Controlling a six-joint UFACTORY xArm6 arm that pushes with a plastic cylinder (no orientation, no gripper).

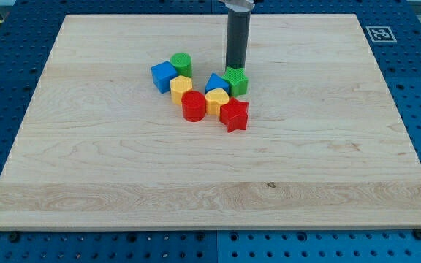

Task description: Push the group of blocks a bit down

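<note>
So the smooth dark rod's tip (235, 68), holding nothing, sits right at the top edge of the ridged green star (237, 81); the plastic cluster spreads toward the view's left of that star on the pale wooden board (123, 168).

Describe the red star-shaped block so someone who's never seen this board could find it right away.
On the pale wooden board, find the cluster of coloured blocks just above centre. The red star-shaped block sits at the cluster's lower right corner, below the green star beside my tip. Unlike the round red cylinder, it has points.
</note>
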